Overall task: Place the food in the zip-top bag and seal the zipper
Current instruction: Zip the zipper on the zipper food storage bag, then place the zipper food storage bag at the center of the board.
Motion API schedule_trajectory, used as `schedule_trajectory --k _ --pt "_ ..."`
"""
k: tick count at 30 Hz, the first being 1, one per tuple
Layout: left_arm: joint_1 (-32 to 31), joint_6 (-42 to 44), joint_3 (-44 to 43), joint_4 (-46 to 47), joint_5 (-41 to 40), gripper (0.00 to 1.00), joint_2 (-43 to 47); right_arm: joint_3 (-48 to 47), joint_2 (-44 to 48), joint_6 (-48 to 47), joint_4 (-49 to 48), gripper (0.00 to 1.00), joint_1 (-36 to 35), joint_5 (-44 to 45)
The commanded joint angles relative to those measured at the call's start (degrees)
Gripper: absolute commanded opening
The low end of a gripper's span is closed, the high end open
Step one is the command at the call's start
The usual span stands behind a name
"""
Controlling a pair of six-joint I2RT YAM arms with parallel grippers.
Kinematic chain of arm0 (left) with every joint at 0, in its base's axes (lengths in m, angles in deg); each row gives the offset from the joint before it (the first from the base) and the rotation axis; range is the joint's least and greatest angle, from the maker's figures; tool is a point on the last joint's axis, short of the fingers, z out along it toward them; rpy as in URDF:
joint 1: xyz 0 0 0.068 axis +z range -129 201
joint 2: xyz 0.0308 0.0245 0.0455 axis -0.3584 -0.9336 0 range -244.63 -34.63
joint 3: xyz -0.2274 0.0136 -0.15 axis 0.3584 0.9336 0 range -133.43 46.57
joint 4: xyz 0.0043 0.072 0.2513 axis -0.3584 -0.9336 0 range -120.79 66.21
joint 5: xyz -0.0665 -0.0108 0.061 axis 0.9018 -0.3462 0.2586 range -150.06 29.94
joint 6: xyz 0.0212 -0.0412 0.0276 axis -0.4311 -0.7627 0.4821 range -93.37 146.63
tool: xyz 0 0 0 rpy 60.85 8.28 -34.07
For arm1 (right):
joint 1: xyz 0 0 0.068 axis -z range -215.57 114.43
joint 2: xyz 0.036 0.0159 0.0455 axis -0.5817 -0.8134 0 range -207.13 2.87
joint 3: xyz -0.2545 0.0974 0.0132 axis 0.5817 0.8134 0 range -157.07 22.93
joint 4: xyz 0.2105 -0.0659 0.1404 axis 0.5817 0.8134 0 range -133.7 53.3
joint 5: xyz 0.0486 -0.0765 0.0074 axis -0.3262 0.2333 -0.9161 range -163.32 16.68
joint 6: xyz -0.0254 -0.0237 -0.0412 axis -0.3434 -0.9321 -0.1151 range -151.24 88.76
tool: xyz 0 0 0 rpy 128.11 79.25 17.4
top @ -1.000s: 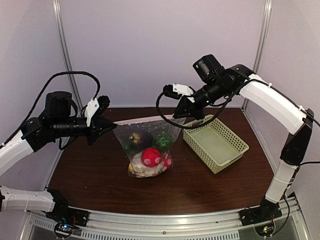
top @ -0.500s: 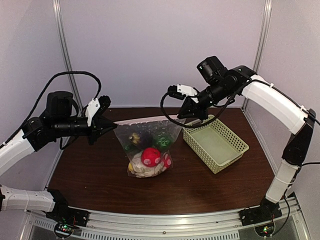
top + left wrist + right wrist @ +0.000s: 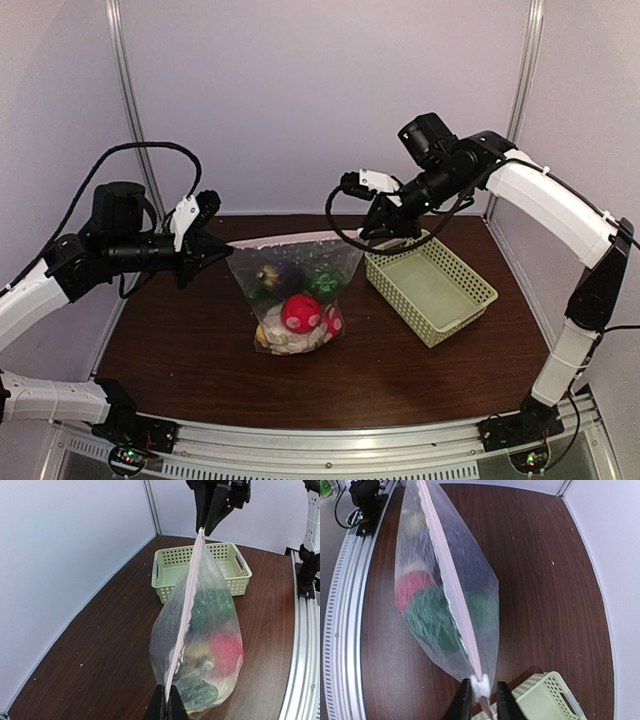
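The zip-top bag (image 3: 295, 290) hangs above the table with its top edge stretched between my two grippers. Inside lies the food: a red-pink ball (image 3: 301, 313), green pieces (image 3: 325, 280), a purple eggplant (image 3: 272, 277) and a white cauliflower (image 3: 290, 343). My left gripper (image 3: 166, 700) is shut on the left end of the zipper (image 3: 187, 595). My right gripper (image 3: 482, 695) sits at the far right end. Its fingers stand slightly apart around the white slider (image 3: 481, 685), with a gap on one side. The pale strip (image 3: 447, 565) runs flat and closed along its length.
A pale green lattice basket (image 3: 430, 285) sits right of the bag, just under my right gripper, with nothing in it. White walls enclose the table at the back and on both sides. A metal rail (image 3: 350, 440) runs along the near edge.
My right gripper has slid to the right along the zipper to the bag's right corner, and its fingers have parted a little. The left gripper and bag have stayed put.
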Motion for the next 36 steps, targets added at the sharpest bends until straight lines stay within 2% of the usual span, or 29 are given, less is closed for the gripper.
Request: schedule_trajectory --k 1,5,7,11,15,19,21,24,29,30,31,33,36 --pt "1.6 -1.1 0.1 4.6 -1.6 0.00 -1.0 -1.7 0.8 1.0 4.5 0.32 3.0 2.8" --pt "1.6 -5.0 -5.4 8.8 -5.7 0.00 -9.9 -8.0 0.2 3.5 4.7 0.61 6.6 -2.1" --pt "1.9 -5.7 -10.2 10.3 -8.3 0.00 -15.2 -10.0 0.4 5.9 3.2 0.70 9.8 -5.6" --pt "3.4 -6.2 -23.0 12.1 -11.5 0.00 -26.5 -5.2 4.0 11.5 -5.4 0.97 15.7 -6.6" --pt "6.5 -7.0 -35.7 14.9 -8.2 0.00 -34.1 0.4 7.6 12.8 -9.2 1.00 18.1 -3.0" --pt "6.8 -8.5 -42.9 17.4 0.6 0.00 -37.1 6.1 12.1 14.0 -12.9 1.00 19.4 0.1" --pt "6.8 -10.5 -43.7 17.4 3.7 0.00 -37.3 10.0 15.3 15.3 -16.3 1.00 20.1 1.5" --pt "6.7 -13.5 -36.2 18.4 6.0 0.00 -33.9 17.3 20.0 19.5 -22.3 1.00 20.8 6.0" --pt "6.3 -17.7 -12.6 21.8 4.4 0.00 -20.8 27.9 26.2 24.0 -29.7 1.00 22.7 10.2" --pt "6.2 -18.1 -8.0 21.6 3.9 0.03 -17.7 30.0 27.5 24.7 -31.2 1.00 23.2 11.1" --pt "6.2 -18.5 -4.2 20.7 3.8 0.08 -14.9 31.9 29.1 25.7 -32.7 1.00 23.6 12.6" --pt "6.2 -18.5 1.5 17.3 3.3 0.28 -9.9 35.4 31.6 27.1 -35.1 1.00 24.0 14.7" --pt "6.2 -18.0 5.5 11.8 1.7 0.56 -2.8 36.1 32.2 27.6 -33.3 1.00 24.4 15.0"
